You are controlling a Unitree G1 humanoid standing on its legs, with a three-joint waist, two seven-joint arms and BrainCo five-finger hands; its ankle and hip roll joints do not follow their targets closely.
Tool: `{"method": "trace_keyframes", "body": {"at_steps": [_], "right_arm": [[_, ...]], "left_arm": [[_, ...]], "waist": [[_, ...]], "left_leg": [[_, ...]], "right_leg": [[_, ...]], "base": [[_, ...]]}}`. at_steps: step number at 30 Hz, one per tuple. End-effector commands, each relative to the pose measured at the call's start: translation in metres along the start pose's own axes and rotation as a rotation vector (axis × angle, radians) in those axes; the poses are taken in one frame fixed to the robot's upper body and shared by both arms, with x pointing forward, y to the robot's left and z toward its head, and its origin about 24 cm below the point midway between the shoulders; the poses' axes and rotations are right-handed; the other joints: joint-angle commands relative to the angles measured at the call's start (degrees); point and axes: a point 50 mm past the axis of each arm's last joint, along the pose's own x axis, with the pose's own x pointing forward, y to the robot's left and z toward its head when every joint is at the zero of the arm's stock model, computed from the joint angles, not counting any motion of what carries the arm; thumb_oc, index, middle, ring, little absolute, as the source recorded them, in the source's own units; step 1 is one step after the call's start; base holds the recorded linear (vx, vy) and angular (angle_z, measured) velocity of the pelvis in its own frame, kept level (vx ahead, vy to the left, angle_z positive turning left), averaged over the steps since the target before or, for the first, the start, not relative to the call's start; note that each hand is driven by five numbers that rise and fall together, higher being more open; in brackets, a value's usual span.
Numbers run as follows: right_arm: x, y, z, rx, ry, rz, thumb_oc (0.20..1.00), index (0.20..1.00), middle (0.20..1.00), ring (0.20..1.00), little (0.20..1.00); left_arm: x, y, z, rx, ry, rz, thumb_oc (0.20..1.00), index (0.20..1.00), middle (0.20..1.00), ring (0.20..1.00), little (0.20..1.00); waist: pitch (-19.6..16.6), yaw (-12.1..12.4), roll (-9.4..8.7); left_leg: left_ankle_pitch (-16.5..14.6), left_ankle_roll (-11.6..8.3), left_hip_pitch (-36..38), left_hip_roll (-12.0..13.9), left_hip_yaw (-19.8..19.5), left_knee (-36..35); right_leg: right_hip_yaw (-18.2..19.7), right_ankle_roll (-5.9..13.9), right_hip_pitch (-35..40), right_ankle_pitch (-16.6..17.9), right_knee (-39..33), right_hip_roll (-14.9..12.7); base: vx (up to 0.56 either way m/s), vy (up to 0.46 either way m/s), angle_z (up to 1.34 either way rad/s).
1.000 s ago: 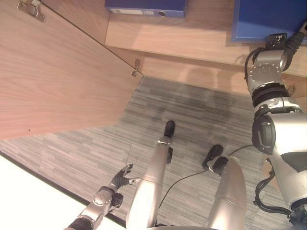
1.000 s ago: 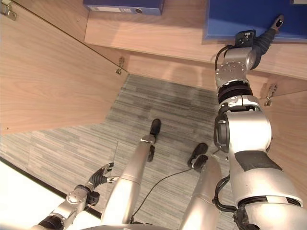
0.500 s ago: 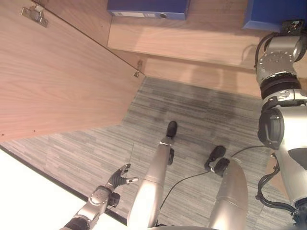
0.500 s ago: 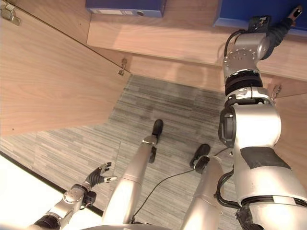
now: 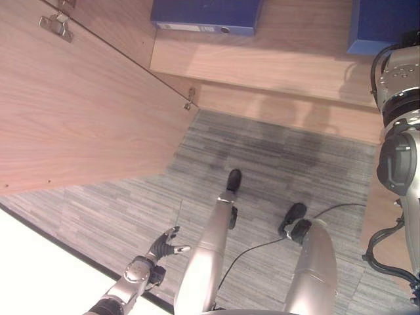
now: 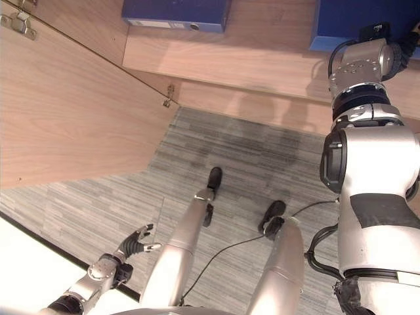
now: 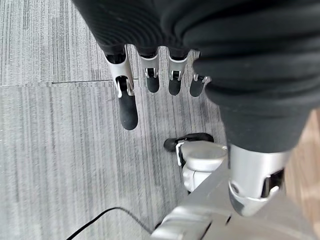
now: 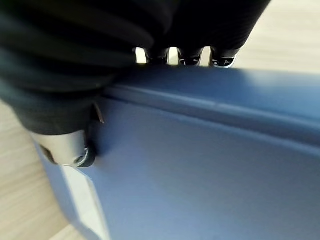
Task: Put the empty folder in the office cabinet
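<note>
The right arm has reached further into the cabinet, carrying the blue folder (image 5: 382,26) deeper onto the shelf (image 5: 275,59); the whole view has shifted a little as well. Nearest, the left robot hand (image 5: 164,246) hangs low over the carpet floor (image 5: 275,157), fingers relaxed and spread, holding nothing. Farther off, the open cabinet door (image 5: 79,105) stands at the left. On the shelf a second blue folder (image 5: 205,14) lies apart. The right robot hand (image 8: 75,145) is clamped on the blue folder, fingers over its edge.
</note>
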Motion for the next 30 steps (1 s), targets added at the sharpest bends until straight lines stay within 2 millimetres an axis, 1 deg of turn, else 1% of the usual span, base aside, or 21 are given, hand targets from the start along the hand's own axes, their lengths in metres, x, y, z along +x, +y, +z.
{"method": "trace_keyframes", "body": {"at_steps": [1,7,9,11,16,19,20,24,27,30], "right_arm": [[0.001,0.012,0.04,0.0,-0.108,0.021,0.2,0.2,0.2,0.2,0.2],[-0.006,0.019,0.03,-0.097,-0.107,0.02,0.2,0.2,0.2,0.2,0.2],[-0.007,0.02,0.029,-0.092,-0.108,0.02,0.2,0.2,0.2,0.2,0.2],[-0.011,0.024,0.029,-0.074,-0.116,0.033,0.2,0.2,0.2,0.2,0.2],[-0.016,0.032,0.033,-0.06,-0.132,0.057,0.2,0.2,0.2,0.2,0.2],[-0.017,0.033,0.034,-0.047,-0.132,0.064,0.2,0.2,0.2,0.2,0.2],[-0.02,0.038,0.037,-0.002,-0.129,0.088,0.2,0.2,0.2,0.2,0.2],[-0.023,0.043,0.045,0.191,-0.094,0.116,0.2,0.2,0.2,0.2,0.2],[-0.022,0.044,0.05,0.215,-0.095,0.124,0.2,0.2,0.2,0.2,0.2],[-0.019,0.04,0.056,0.22,-0.112,0.108,0.2,0.2,0.2,0.2,0.2]], "left_arm": [[-0.005,0.023,-0.015,0.051,0.084,0.074,1.0,1.0,1.0,1.0,1.0],[-0.002,0.019,-0.017,0.025,0.099,0.083,1.0,1.0,1.0,1.0,1.0],[-0.001,0.017,-0.017,0.02,0.1,0.083,1.0,1.0,1.0,1.0,1.0],[0.0,0.013,-0.015,0.012,0.091,0.079,1.0,1.0,1.0,1.0,1.0],[0.0,0.008,-0.016,-0.008,0.09,0.066,1.0,1.0,1.0,1.0,1.0],[0.0,0.007,-0.016,-0.008,0.091,0.065,1.0,1.0,1.0,1.0,1.0],[0.0,0.007,-0.017,-0.008,0.094,0.065,1.0,1.0,1.0,1.0,1.0],[0.0,0.003,-0.017,0.006,0.089,0.048,1.0,1.0,1.0,1.0,1.0],[0.001,0.004,-0.016,0.021,0.088,0.04,1.0,1.0,1.0,1.0,1.0],[0.001,0.004,-0.014,0.005,0.082,0.046,1.0,1.0,1.0,1.0,1.0]], "waist": [[-1.5,0.7,-1.25],[-1.6,0.8,-1.83],[-1.6,0.8,-1.8],[-1.7,0.9,-1.92],[-2.0,1.3,-1.85],[-2.1,1.4,-1.74],[-2.2,1.6,-1.67],[-2.5,2.1,-1.39],[-2.6,2.3,-1.29],[-2.4,2.5,-1.03]], "left_leg": [[-11.3,0.78,5.3,2.1,3.0,1.3],[-10.3,0.79,5.6,2.0,3.1,-1.0],[-10.0,0.81,5.6,2.0,3.0,-1.4],[-9.6,0.82,5.5,1.9,2.9,-1.9],[-9.2,0.81,5.4,1.8,2.6,-2.8],[-9.1,0.82,5.5,1.7,2.5,-3.0],[-9.0,0.82,5.7,1.6,2.5,-3.3],[-8.7,0.73,6.2,1.4,2.4,-4.3],[-8.5,0.66,7.3,1.3,2.2,-5.2],[-8.3,0.6,8.1,1.1,2.0,-6.0]], "right_leg": [[6.5,8.09,4.5,-1.2,-6.0,2.4],[6.1,8.22,5.0,-0.3,-7.8,2.7],[6.0,8.25,4.9,-0.1,-7.9,2.7],[6.0,8.23,4.8,0.0,-8.2,2.6],[5.7,8.25,5.0,-0.1,-8.6,2.7],[5.7,8.26,5.0,-0.1,-8.6,2.6],[5.7,8.35,5.0,0.1,-8.8,2.6],[5.8,8.69,5.4,0.2,-9.3,2.4],[5.6,8.73,6.4,0.1,-9.7,2.4],[5.4,8.83,7.2,0.2,-10.2,2.3]], "base": [[0.0,0.0,0.0],[0.0,0.0,0.0],[0.0,0.0,0.0],[0.0,0.0,0.0],[0.0,0.0,0.0],[0.0,0.0,0.0],[0.0,0.0,0.0],[0.01,-0.004,0.01],[0.02,-0.007,0.04],[0.01,-0.011,0.04]]}}
